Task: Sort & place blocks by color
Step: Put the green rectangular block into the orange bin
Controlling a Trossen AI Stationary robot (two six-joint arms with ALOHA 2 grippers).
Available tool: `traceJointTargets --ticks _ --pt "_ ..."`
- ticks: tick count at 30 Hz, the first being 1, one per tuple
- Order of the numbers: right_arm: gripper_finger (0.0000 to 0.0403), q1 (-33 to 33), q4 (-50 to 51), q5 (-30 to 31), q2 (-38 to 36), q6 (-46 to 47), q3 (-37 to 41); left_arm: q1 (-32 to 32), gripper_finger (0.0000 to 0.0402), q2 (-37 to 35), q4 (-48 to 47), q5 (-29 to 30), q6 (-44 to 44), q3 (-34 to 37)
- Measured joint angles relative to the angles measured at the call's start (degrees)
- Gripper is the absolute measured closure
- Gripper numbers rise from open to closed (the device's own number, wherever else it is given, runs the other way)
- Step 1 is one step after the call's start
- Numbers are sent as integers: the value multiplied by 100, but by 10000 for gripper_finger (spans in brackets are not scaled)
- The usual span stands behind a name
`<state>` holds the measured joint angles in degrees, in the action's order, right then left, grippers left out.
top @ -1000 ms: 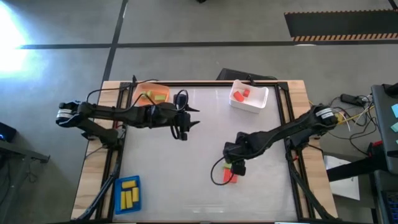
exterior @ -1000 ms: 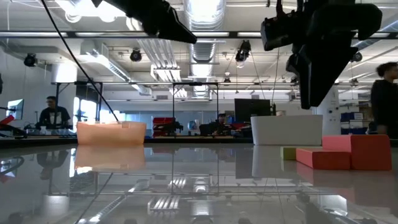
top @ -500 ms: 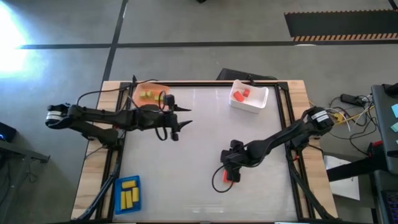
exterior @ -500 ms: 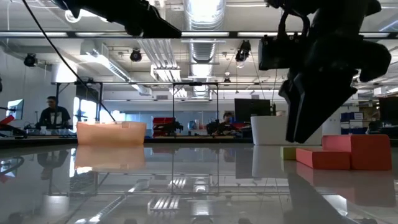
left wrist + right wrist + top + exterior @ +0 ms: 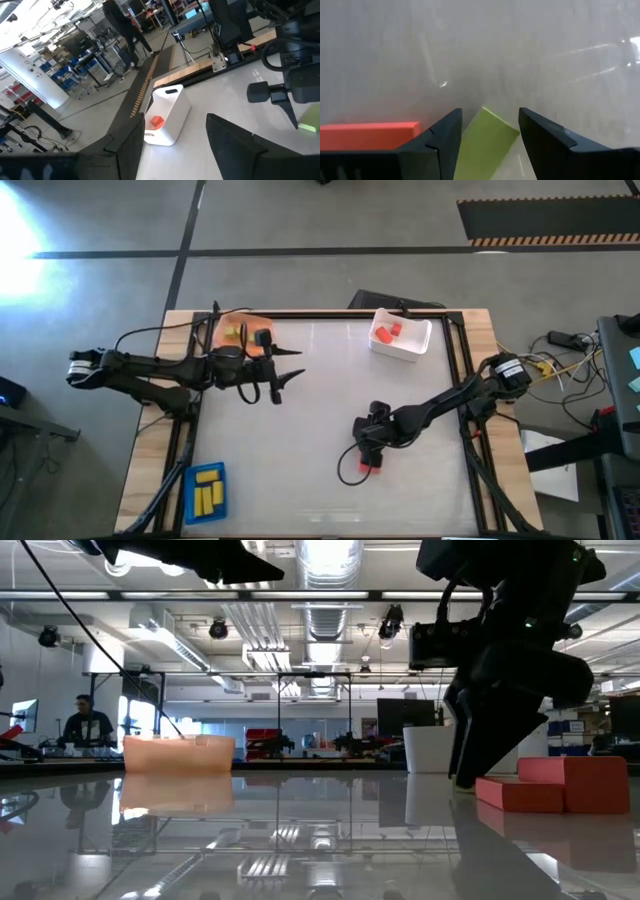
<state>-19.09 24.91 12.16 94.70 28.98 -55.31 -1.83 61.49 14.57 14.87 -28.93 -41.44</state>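
My right gripper [image 5: 368,452] is open and low over the table's right middle. In the right wrist view its fingers [image 5: 490,114] stand on either side of a light green block [image 5: 487,140]; no touch shows. A red block [image 5: 367,136] lies beside that one, and red blocks [image 5: 560,785] rest flat on the table next to the gripper [image 5: 468,778]. My left gripper [image 5: 285,375] is open in the air beside the orange tray [image 5: 243,330], which holds green blocks. The white tray [image 5: 400,335] holds red blocks, and the blue tray [image 5: 208,490] holds yellow ones.
The white tray [image 5: 167,117] stands at the far right, the orange tray at the far left and the blue tray at the near left corner. A bare stretch of tabletop [image 5: 300,440] lies between the arms. People and equipment show in the room beyond the table.
My right gripper has come down to the table and shifted a little toward the left edge, so that it now stands over the green block and hides it in the low view. My left gripper has drawn back toward the table's left edge, covering more of the orange tray.
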Motion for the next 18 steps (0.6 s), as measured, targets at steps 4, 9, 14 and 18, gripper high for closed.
traceJointTargets --ticks 4,9,14,18 --pt "234 47 -1 -7 0 151 22 0 206 10 1 0 -4 23" --pt "253 40 107 -55 -135 495 -16 0 206 18 -1 0 -4 34" --pt "244 35 542 -15 -360 1105 -222 0 206 29 -3 0 -4 53" --pt "220 35 665 -103 -400 1704 -284 0 206 29 -8 0 -4 62"
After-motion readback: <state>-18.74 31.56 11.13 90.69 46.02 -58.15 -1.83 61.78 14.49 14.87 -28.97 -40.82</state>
